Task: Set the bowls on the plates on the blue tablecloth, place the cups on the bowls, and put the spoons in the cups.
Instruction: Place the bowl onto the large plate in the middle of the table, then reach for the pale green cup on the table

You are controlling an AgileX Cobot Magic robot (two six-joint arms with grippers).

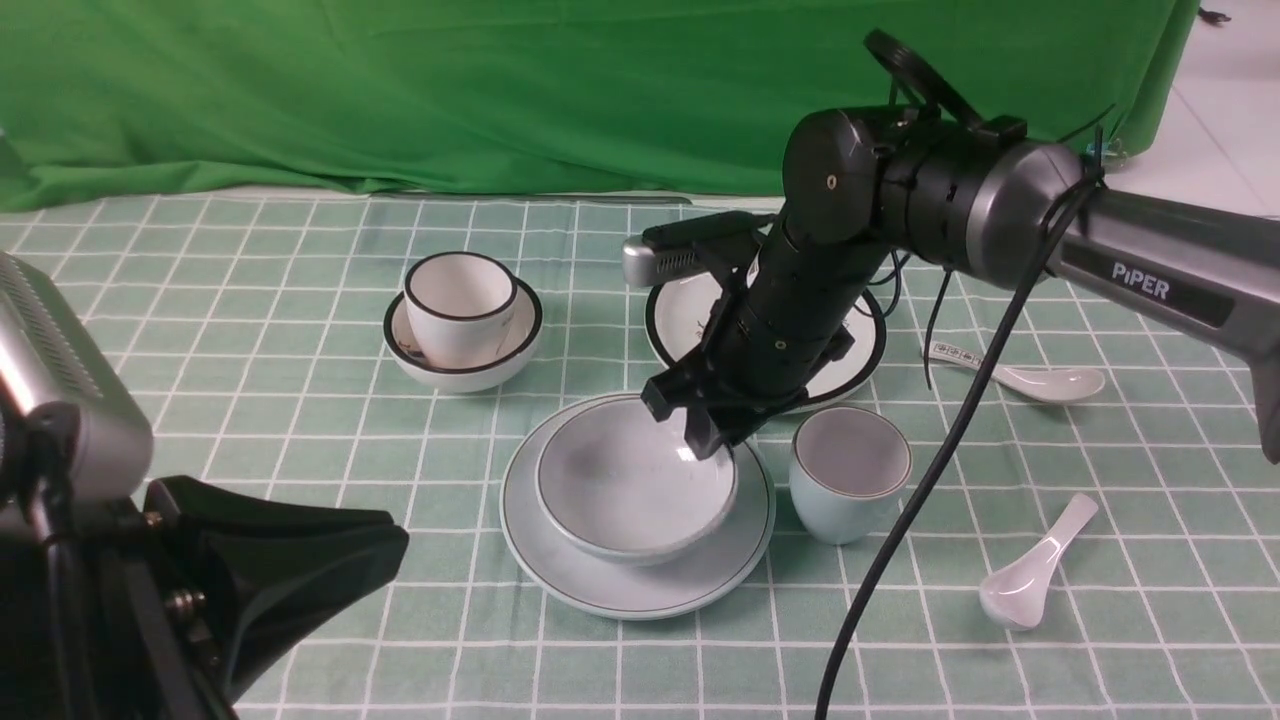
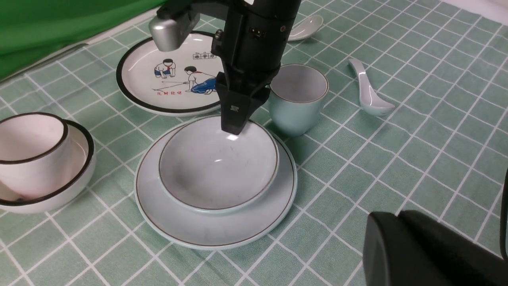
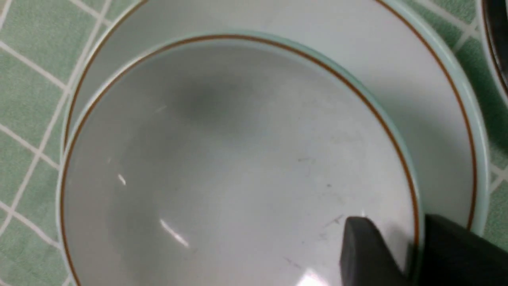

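The right arm's fingers (image 3: 367,250) stand parted, astride the rim of the pale blue-white ceramic bowl (image 1: 630,490), one inside, one outside; it sits on the plain pale blue ceramic plate (image 1: 640,596), so withdrawal must go straight up.

A plain bright green backdrop cloth (image 1: 450,95), creased and draped in folds, runs behind the far edge of the surface. Beyond the far right corner shows a pale, whitish area (image 1: 1225,120) crossed by a thin line, with a small dark object (image 1: 1213,17) on it.
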